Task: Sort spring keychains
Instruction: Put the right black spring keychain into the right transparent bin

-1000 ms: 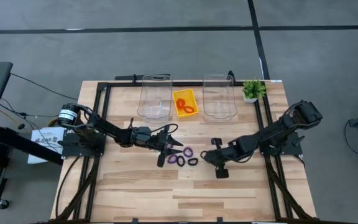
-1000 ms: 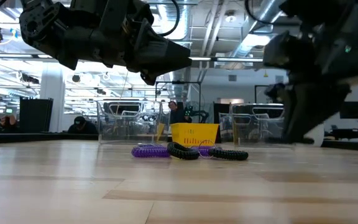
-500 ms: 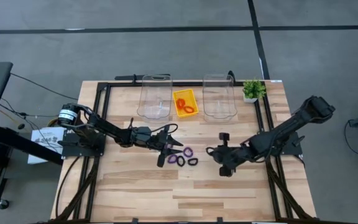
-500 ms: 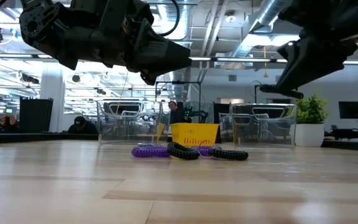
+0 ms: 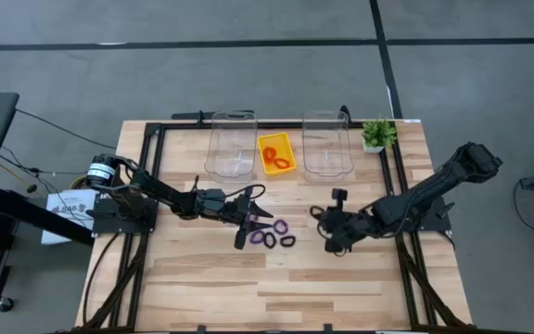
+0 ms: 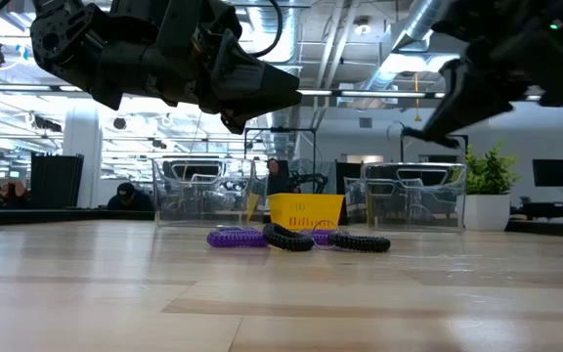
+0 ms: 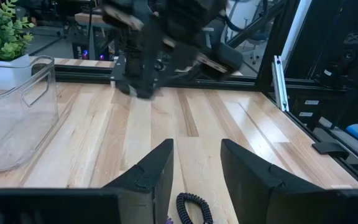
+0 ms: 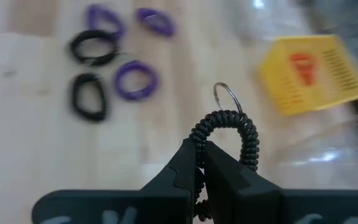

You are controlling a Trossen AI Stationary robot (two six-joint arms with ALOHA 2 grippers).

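While clenched on a black keychain [image 8: 224,134] with its ring sticking out, right gripper [image 5: 334,225] hangs above the table [image 5: 341,278], right of the loose pile. Nearer the pile, left gripper [image 5: 260,218] hovers with fingers [image 7: 148,171] spread, holding nothing. Purple and black keychains [image 5: 274,235] lie mid-table; orange-red keychains [image 5: 276,158] sit in the yellow tray [image 5: 269,140], between two clear bins [image 5: 231,144].

Both arms matte black, slim jointed links, exposed black cables along left arm [image 5: 160,193] and right arm [image 5: 425,195]. Silver-and-yellow motor cap at left base [image 5: 99,172]. Gripper fingers dark, wedge-shaped.
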